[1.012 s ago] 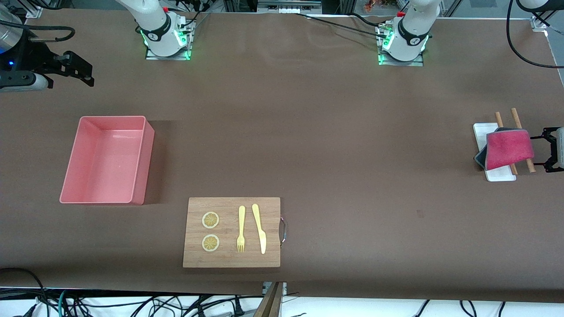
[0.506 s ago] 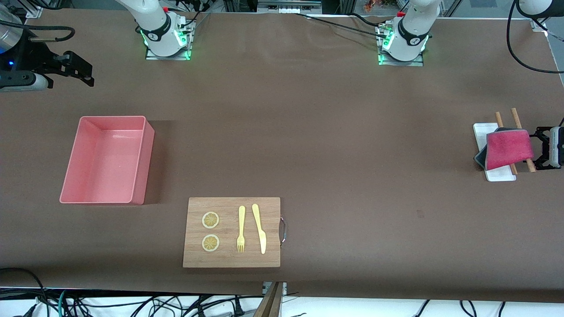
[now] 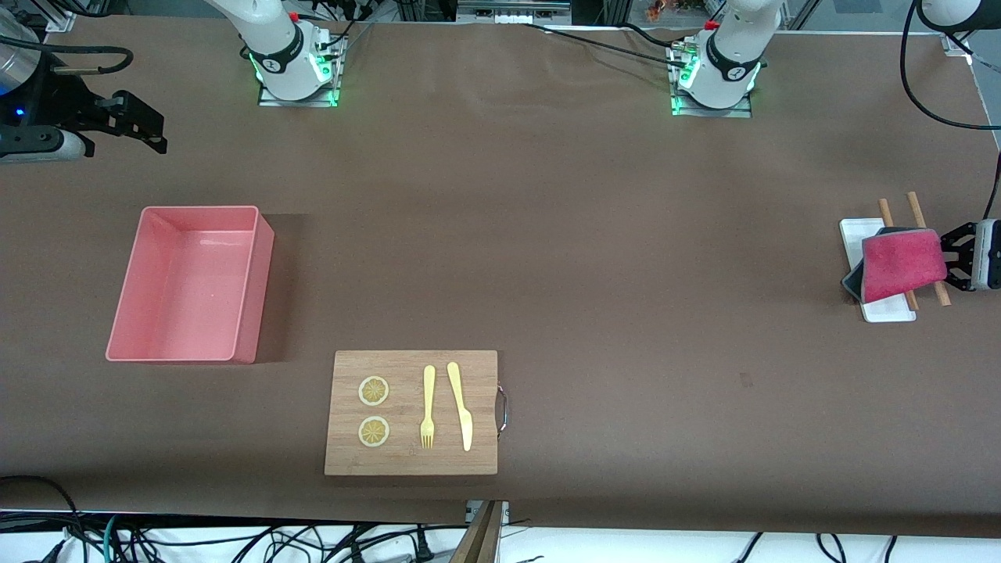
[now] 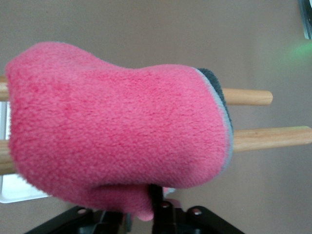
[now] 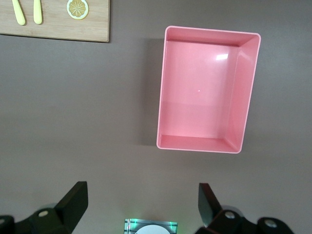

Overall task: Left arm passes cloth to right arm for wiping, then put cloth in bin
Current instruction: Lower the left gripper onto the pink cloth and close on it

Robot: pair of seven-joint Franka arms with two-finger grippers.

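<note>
Since the earlier frames, the left tool (image 3: 956, 256) is seen moved in from the edge of the view toward the cloth (image 3: 899, 264), now just beside or touching the cloth's edge at the left arm's end of the tabletop (image 3: 594, 234); everything else is found unchanged; the left tool's fingers are closing on the cloth's edge. The cloth (image 4: 117, 136) is draped, crimson-pink face up with a dark grey edge showing, over two wooden sticks (image 3: 913, 205) and the narrow white tray (image 3: 854, 234); in the left wrist view the sticks (image 4: 268, 137) are seen passing under the cloth. The right tool (image 3: 133, 125) is held over the tabletop at the right arm's end, waiting, with its fingers (image 5: 73, 202) spread apart and nothing between them. The bin (image 3: 250, 289) is set toward the right arm's end, its inside bare (image 5: 246, 97). A wooden cutting board (image 3: 407, 461) is placed nearer to the front camera than the bin; two lemon slices (image 3: 374, 391), a yellow fork (image 3: 428, 407) and a yellow knife (image 3: 460, 405) are laid on it.
</note>
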